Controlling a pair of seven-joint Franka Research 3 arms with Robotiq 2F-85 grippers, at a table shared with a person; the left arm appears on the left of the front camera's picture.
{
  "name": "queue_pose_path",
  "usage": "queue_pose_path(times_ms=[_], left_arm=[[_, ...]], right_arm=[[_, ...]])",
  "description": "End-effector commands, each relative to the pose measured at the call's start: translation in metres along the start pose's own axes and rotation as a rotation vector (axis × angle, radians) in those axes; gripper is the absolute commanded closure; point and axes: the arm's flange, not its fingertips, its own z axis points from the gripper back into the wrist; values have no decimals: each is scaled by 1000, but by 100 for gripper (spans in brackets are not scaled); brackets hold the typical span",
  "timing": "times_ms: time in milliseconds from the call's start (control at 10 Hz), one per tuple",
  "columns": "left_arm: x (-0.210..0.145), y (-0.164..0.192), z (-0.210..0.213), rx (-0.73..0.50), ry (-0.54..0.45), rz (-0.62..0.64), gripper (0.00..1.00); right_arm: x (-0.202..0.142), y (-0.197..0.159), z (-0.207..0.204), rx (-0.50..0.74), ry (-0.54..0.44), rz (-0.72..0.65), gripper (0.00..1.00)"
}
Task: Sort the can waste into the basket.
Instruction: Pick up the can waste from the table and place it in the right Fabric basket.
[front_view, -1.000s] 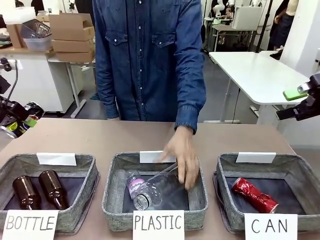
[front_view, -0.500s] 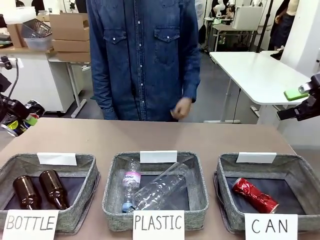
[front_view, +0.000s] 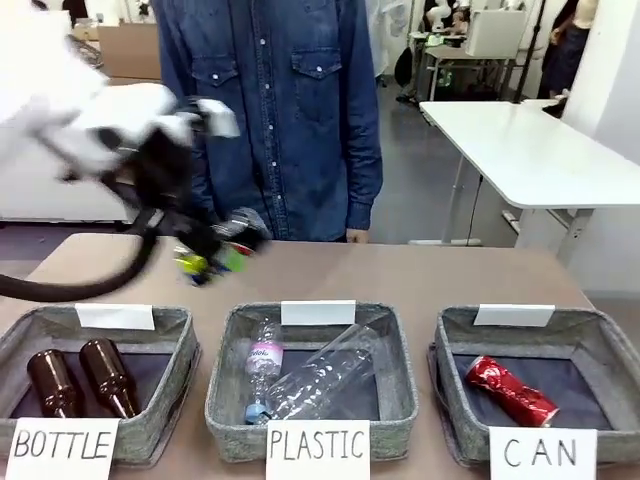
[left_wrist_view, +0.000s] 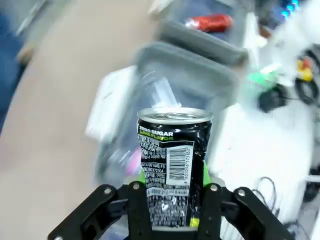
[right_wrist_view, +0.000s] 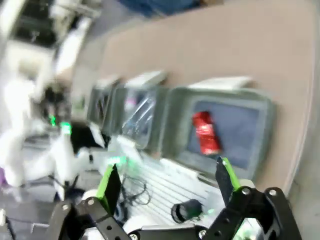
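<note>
Table: baskets "BOTTLE", "PLASTIC", "CAN" (front_view: 590, 345) | left fingers (left_wrist_view: 172, 192) clamp black "ZERO SUGAR" can (left_wrist_view: 173, 160) | right fingers (right_wrist_view: 167, 180) apart

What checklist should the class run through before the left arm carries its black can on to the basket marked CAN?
1. Grip: the left tool is shut on the black can, which stands upright between its fingers. Ok.
2. Target: the basket marked CAN has bare floor beside the red can. Ok.
3. Position: the left tool is blurred above the table behind the first two baskets, not yet over the target. Not ok.
4. Path: the person's hand is at the far table edge, out of the baskets. Ok.
5. Right tool: open and holding nothing. Ok.
</note>
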Motion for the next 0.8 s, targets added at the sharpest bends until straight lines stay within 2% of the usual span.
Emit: queue_pose_path(times_ms=[0,100,200,300,400,500,700], left_arm=[[59,0,-60,-147,9,-219,61],[89,-31,-95,-181,-11,-231,61],[116,-56,-123,-135,-55,-292,61],[144,-65,-154,-38,-104,-369,61],[167,-63,-181,40,-142,-457,61],[182,-58,-204,55,-155,-502,61],[193,-42,-230,-34,-119,-403,61]], right_arm=[[-17,-41,32,15,-181,-190,0],[0,0,0,0,0,0,0],[0,0,0,0,0,0,0],[0,0,0,0,0,0,0],[0,0,0,0,0,0,0],[0,0,0,0,0,0,0],[0,0,0,0,0,0,0]])
